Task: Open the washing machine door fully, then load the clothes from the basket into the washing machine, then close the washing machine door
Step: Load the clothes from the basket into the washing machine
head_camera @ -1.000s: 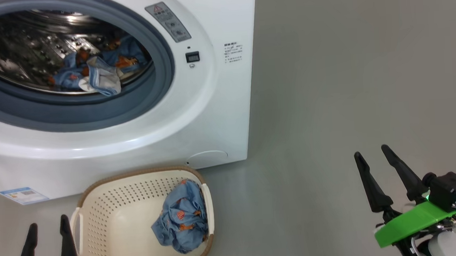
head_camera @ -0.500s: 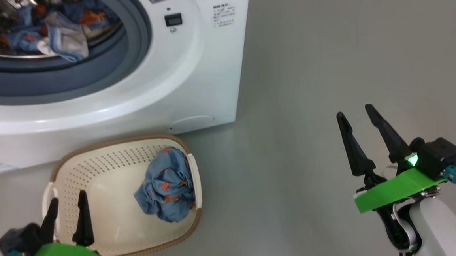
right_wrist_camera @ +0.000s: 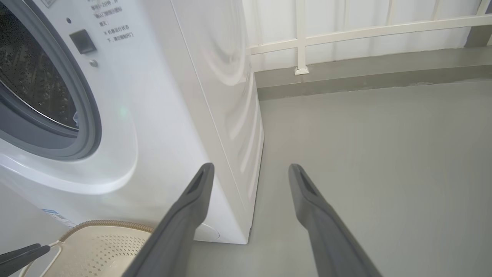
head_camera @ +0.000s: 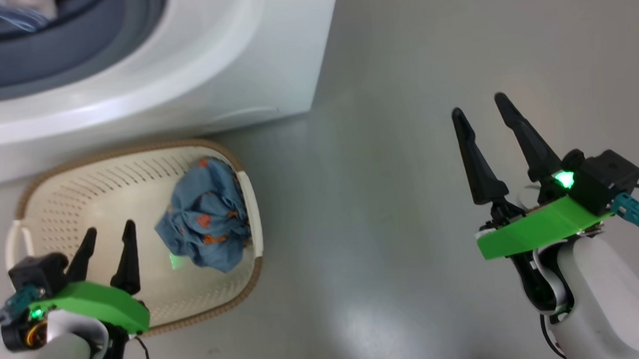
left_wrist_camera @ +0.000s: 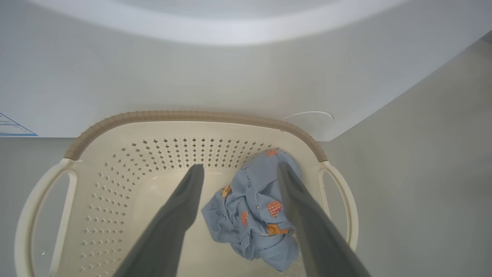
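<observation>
Black and spread wide, our left gripper (head_camera: 109,231) hangs empty over the cream basket (head_camera: 129,150), likely lined up to pick from it. One crumpled blue piece of the clothes (head_camera: 202,220) lies against the basket's right wall, just right of the fingers. The basket sits close against the washing machine (head_camera: 191,71), keeping the lift short. Far right, our right gripper (head_camera: 478,106) hovers parted and empty above bare floor (head_camera: 384,142), well clear.

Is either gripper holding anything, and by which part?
Nothing is held. The left gripper hangs with jaws open above the cream perforated plastic basket, beside the light blue printed garment; the right gripper is open over the grey floor.
</observation>
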Available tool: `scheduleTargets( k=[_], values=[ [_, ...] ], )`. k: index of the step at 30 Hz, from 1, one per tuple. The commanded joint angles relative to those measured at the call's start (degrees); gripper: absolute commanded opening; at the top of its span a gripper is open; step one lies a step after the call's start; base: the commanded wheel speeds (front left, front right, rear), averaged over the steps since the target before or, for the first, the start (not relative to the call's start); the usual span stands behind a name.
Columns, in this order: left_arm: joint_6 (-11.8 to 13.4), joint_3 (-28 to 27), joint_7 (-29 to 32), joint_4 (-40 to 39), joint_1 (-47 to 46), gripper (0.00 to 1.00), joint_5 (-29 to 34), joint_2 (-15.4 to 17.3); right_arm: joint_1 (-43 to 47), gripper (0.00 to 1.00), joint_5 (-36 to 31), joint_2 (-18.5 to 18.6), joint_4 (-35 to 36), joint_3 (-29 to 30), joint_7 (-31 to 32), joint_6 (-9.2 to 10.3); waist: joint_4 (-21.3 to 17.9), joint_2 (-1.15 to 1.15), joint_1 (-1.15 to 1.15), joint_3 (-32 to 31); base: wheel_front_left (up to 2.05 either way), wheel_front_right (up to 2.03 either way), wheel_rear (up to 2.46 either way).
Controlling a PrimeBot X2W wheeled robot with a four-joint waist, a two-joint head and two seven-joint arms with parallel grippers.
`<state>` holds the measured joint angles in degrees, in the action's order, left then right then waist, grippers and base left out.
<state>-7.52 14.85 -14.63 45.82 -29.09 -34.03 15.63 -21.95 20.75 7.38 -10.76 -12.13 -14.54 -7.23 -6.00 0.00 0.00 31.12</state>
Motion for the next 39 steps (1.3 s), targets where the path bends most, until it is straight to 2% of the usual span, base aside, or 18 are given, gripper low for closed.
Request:
scheduleTargets(
  k=[1, 17, 39],
  values=[
    [0.03, -0.07, -0.37, 0.55, -1.42, 1.00, -1.47, 2.59, -0.44, 1.00, -0.76, -0.38, 1.56, -1.35, -0.46, -0.25, -1.49, 0.00, 0.00, 4.05, 0.00, 0.00, 0.00],
    [0.03, 16.39, 0.09, 9.18, -10.03, 1.00, -13.33, 7.20, -3.49, 1.00, -1.54, -2.47, 1.95, -3.29, -0.46, -0.25, -5.34, 0.00, 0.00, 11.71, 0.00, 0.00, 0.00],
    [0.03, 35.93, 3.50, 7.35, -19.61, 1.00, -30.45, 14.72, -4.90, 1.00, -2.03, -3.80, 3.16, -4.61, -0.46, -0.25, -9.12, 0.00, 0.00, 17.95, 0.00, 0.00, 0.00]
  ],
)
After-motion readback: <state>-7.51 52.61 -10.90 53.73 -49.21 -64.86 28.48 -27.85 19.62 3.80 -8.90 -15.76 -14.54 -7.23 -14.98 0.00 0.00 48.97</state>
